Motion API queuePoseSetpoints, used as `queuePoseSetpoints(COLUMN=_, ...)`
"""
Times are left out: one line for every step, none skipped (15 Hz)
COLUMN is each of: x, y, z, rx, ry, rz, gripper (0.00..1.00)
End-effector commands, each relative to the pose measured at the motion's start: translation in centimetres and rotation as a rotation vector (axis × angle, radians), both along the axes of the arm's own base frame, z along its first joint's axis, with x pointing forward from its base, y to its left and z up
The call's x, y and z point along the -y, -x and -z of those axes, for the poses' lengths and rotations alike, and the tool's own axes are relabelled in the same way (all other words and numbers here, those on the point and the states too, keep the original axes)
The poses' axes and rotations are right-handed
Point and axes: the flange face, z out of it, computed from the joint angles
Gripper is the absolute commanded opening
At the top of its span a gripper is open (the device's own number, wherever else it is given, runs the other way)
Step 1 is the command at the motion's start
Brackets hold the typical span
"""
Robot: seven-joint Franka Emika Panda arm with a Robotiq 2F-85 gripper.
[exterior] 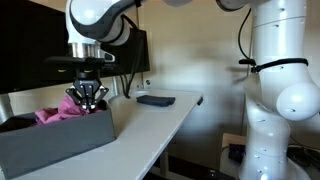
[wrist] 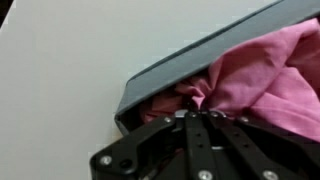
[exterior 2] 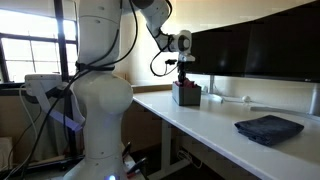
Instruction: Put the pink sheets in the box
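The pink sheets (exterior: 62, 112) lie bunched inside the grey box (exterior: 60, 140) on the white table; in the wrist view the pink cloth (wrist: 255, 75) fills the box (wrist: 175, 70). My gripper (exterior: 89, 100) hangs over the box with its fingers together, pinching a fold of the pink cloth at the tips (wrist: 190, 103). In an exterior view the gripper (exterior 2: 184, 82) sits just above the small dark box (exterior 2: 187, 95) at the table's far end.
A dark blue folded cloth (exterior: 155, 99) lies on the white table (exterior: 150, 125), also seen in an exterior view (exterior 2: 268, 128). Black monitors (exterior 2: 250, 45) stand along the back of the table. The robot base (exterior 2: 90, 166) stands beside the table edge.
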Motion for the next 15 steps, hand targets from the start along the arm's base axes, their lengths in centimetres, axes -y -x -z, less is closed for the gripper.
queuePoseSetpoints(x=0.9, y=0.0, z=2.8, rx=-0.046, ry=-0.01, rz=0.042, gripper=0.01)
queuePoseSetpoints(x=0.9, y=0.0, z=3.2, rx=-0.054, ry=-0.009, rz=0.044, gripper=0.01)
queuePoseSetpoints(x=0.9, y=0.0, z=3.4, rx=-0.06, ry=-0.01, rz=0.044, gripper=0.01)
queuePoseSetpoints(x=0.9, y=0.0, z=3.6, rx=-0.062, ry=-0.011, rz=0.043, gripper=0.01)
queuePoseSetpoints(x=0.8, y=0.0, z=3.6, rx=-0.065, ry=-0.012, rz=0.043, gripper=0.01)
queuePoseSetpoints(x=0.8, y=0.0, z=3.6, rx=-0.063, ry=-0.016, rz=0.041, gripper=0.01)
queuePoseSetpoints(x=0.8, y=0.1, z=3.4, rx=-0.057, ry=-0.019, rz=0.039, gripper=0.01)
queuePoseSetpoints(x=0.7, y=0.1, z=3.3, rx=-0.058, ry=-0.016, rz=0.038, gripper=0.01)
queuePoseSetpoints(x=0.7, y=0.2, z=3.1, rx=-0.053, ry=-0.015, rz=0.038, gripper=0.01)
queuePoseSetpoints(x=0.7, y=0.2, z=3.0, rx=-0.053, ry=-0.018, rz=0.036, gripper=0.19)
queuePoseSetpoints(x=0.7, y=0.2, z=2.8, rx=-0.057, ry=-0.023, rz=0.03, gripper=0.28)
queuePoseSetpoints(x=0.7, y=0.2, z=2.7, rx=-0.056, ry=-0.024, rz=0.032, gripper=0.34)
queuePoseSetpoints(x=0.6, y=0.3, z=2.6, rx=-0.054, ry=-0.026, rz=0.03, gripper=0.39)
queuePoseSetpoints(x=0.5, y=0.3, z=2.6, rx=-0.052, ry=-0.028, rz=0.029, gripper=0.45)
queuePoseSetpoints(x=0.3, y=0.3, z=2.4, rx=-0.049, ry=-0.029, rz=0.026, gripper=0.52)
